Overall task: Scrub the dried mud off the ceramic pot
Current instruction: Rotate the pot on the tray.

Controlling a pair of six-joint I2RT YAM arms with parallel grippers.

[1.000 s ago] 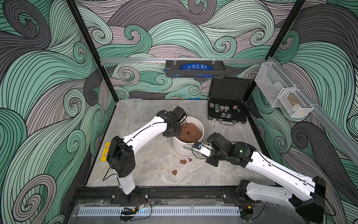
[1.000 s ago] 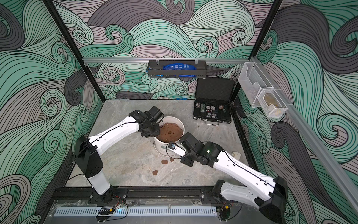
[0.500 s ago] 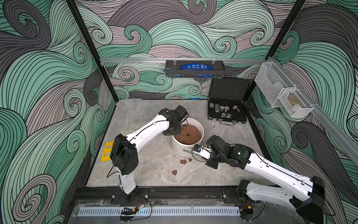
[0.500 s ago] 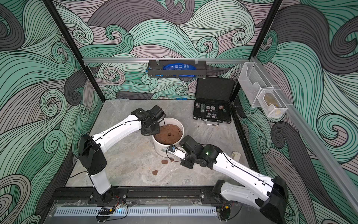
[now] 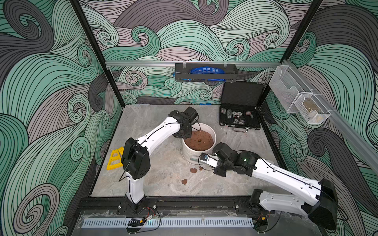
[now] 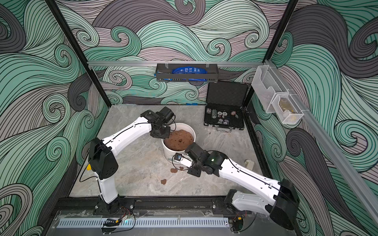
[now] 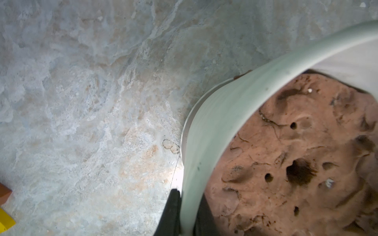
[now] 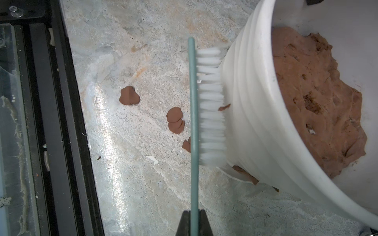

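The scrubbing looks partly done. The ceramic pot [image 8: 251, 114] stands upright on the table [image 8: 143, 190], filled with brown soil [image 8: 317, 106]. The left gripper [image 7: 187, 206] pinches the pot's rim, one finger outside the wall and one inside, which I take as steadying it. On roughly the opposite side of the pot, the right gripper [image 8: 194, 222] is clenched on the green handle of the brush [image 8: 193, 122], whose white bristles [image 8: 210, 122] press against the ribbed wall. Three pieces of dried mud [image 8: 129, 96] lie on the table just beside the pot, clear of it, so these are off. A small flake [image 8: 224, 107] clings to the wall at the bristles, and a longer strip [image 8: 245, 174] sits at the pot's foot, so work remains there. The rest of the wall is hidden.
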